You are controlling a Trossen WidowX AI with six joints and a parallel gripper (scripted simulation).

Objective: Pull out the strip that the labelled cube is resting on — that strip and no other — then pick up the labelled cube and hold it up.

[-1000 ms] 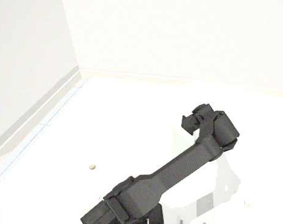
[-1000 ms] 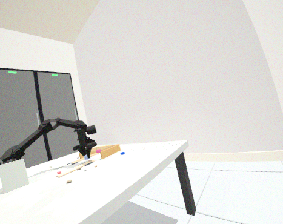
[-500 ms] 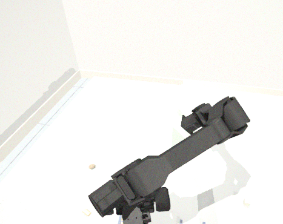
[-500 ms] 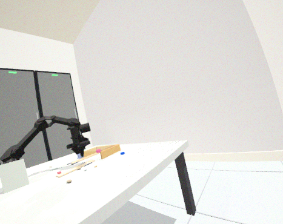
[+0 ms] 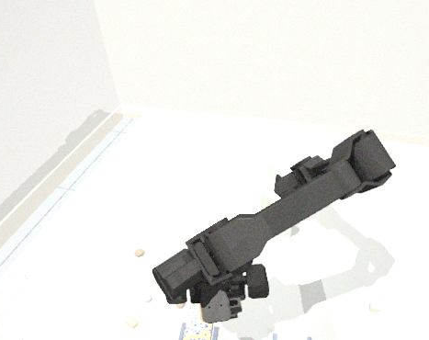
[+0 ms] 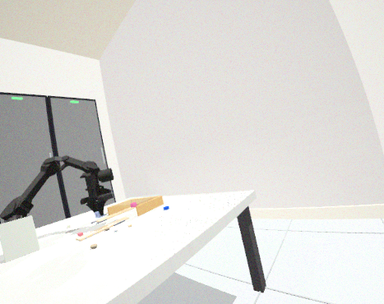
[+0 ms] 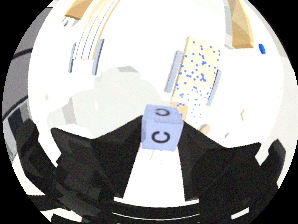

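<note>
My gripper [image 7: 160, 120] [image 5: 221, 307] [image 6: 97, 208] is shut on the pale blue cube [image 7: 161, 128] [image 6: 97, 214] labelled "C". In the wrist view the cube sits between the two dark fingers, above the table. A blue-speckled strip [image 7: 200, 70] [image 5: 197, 329] lies on the table below and just beyond the cube. A second pale strip [image 7: 87, 54] lies further left. In the top view the arm hides the cube.
A wooden tray [image 6: 147, 204] stands beyond the strips, with a pink ball [image 6: 133, 204] at its edge. A small blue piece [image 6: 166, 208] [image 7: 261, 48] lies to its right. Small beige bits [image 5: 139, 252] [image 5: 131, 322] lie about. A white box [image 6: 18, 237] stands near the table's near corner.
</note>
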